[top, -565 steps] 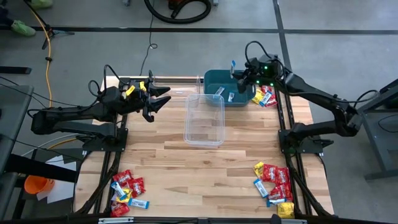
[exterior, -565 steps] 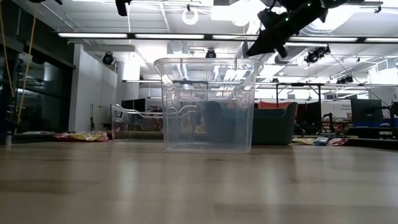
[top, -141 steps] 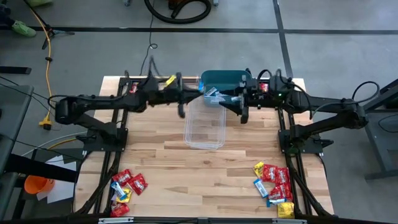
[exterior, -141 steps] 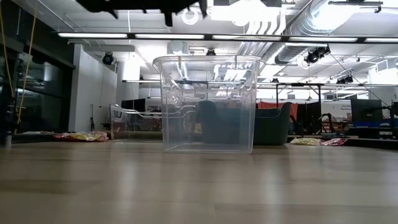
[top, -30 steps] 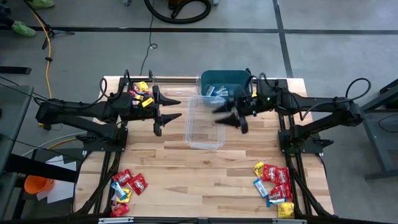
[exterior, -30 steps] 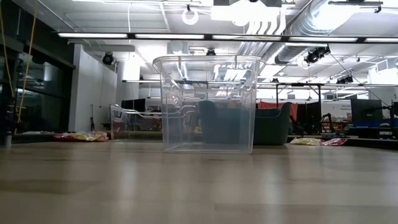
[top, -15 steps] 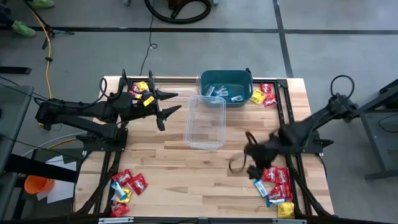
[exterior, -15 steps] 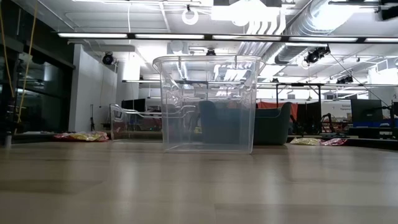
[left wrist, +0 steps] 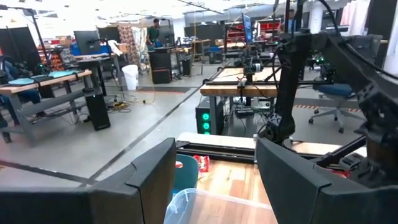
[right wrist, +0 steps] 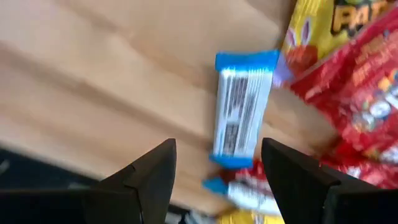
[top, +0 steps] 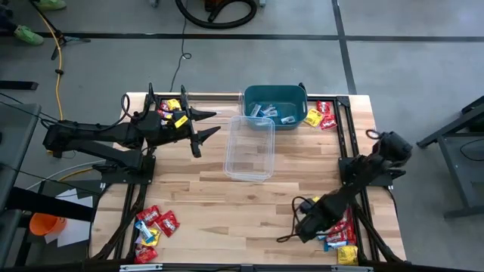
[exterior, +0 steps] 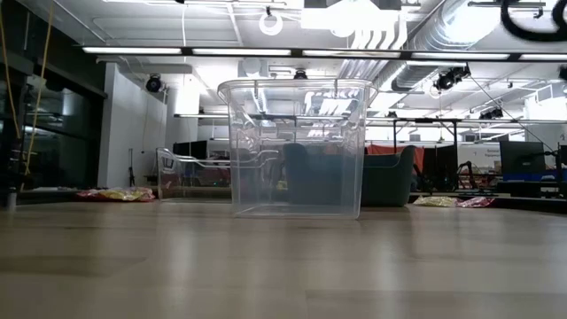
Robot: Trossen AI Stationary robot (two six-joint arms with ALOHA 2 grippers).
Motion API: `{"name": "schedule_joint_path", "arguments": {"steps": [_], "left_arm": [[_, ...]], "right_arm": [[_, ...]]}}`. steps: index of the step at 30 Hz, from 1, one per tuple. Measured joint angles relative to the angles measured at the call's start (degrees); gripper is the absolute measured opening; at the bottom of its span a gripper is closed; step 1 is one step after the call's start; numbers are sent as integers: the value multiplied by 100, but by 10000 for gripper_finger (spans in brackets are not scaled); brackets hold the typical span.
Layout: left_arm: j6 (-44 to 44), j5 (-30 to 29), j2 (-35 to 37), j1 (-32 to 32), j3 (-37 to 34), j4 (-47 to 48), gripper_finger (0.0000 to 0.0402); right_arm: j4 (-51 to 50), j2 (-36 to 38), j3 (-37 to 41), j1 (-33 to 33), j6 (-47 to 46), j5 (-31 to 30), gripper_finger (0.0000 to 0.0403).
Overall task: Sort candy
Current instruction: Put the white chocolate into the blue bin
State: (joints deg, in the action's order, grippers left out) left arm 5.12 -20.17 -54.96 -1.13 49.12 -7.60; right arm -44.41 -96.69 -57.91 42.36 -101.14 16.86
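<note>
Right hand (top: 301, 225) low over the near right corner of the counter (top: 219, 204), at the inner edge of a heap of candy (top: 337, 228). Its two fingers stand apart and hold nothing. In the right wrist view a light blue packet (right wrist: 241, 107) lies flat on the wood directly ahead of the hand, framed in the gap between the fingers (right wrist: 152, 177). The packet's long axis runs roughly along the line of approach, so the fingers would close across its short width. Red and yellow packets crowd its far side and one end, and another blue packet lies just beside the end nearest the hand; the wood on the other long side is bare.

Left hand (top: 203, 125) hovers at the far left of the counter, fingers likewise spread and empty, pointing toward the clear tub (top: 249, 147) at mid-counter. A few packets lie just behind it at the far left corner.

Other candy: a heap at the near left corner (top: 155, 230), a small cluster (top: 319, 115) beside the teal bin (top: 275, 106), and several blue packets already inside that bin.

Judgement: the right hand is far the nearer to the blue packet. The coming grasp turns on keeping the fingers square to the packet's long sides and clear of its neighbours.
</note>
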Motion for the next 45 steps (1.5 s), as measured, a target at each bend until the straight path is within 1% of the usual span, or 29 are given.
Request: {"name": "schedule_joint_path", "arguments": {"steps": [7, 12, 14, 16, 17, 21, 22, 24, 26, 28, 30, 32, 34, 36, 39, 42, 45], "left_arm": [[-156, 2, 0, -2, 0, 0, 211], [-340, 5, 0, -2, 0, 0, 211], [-341, 5, 0, -2, 0, 2, 211], [-341, 5, 0, -2, 0, 0, 211], [-341, 2, 0, -2, 0, 0, 211], [-341, -179, 0, -7, 0, -2, 211], [-341, -242, 0, -4, 0, -4, 211], [-341, -331, 29, -4, 0, -4, 211], [-301, -360, 69, -4, 0, -72, 211], [-157, -369, 111, -4, 0, -200, 211], [45, -418, 169, -4, 0, -383, 211], [272, -499, 216, -4, 2, -570, 211], [499, -596, 258, 0, 2, -706, 211], [703, -648, 304, 0, 2, -840, 211], [760, -648, 358, 0, 4, -908, 211], [699, -646, 374, -2, 4, -896, 211], [546, -646, 385, -2, 4, -908, 211]], "right_arm": [[-72, -612, -13, 5, -66, 37, 231], [-8, -795, -42, -2, -26, 63, 231], [-10, -800, -39, 1, 108, 12, 224], [20, -784, -35, 3, 306, -38, 199], [44, -773, -34, 2, 416, -39, 179], [88, -741, -26, -1, 721, -10, 62], [97, -698, -26, -2, 762, 32, 41], [191, -518, -22, 7, 871, 69, 23], [173, -269, 18, 14, 967, -30, 29], [173, 183, 18, 8, 1034, -135, 24], [248, 701, 2, 7, 1234, -380, 7], [315, 1217, 9, -19, 1594, -792, 3], [625, 1790, 0, -79, 2141, -1227, 7], [813, 2279, -9, -210, 2743, -1630, 3], [954, 2807, -7, -515, 3795, -2322, 2], [1100, 3108, -7, -1038, 4809, -2765, 1], [1625, 3172, -7, -1732, 6001, -2898, 0]]}}
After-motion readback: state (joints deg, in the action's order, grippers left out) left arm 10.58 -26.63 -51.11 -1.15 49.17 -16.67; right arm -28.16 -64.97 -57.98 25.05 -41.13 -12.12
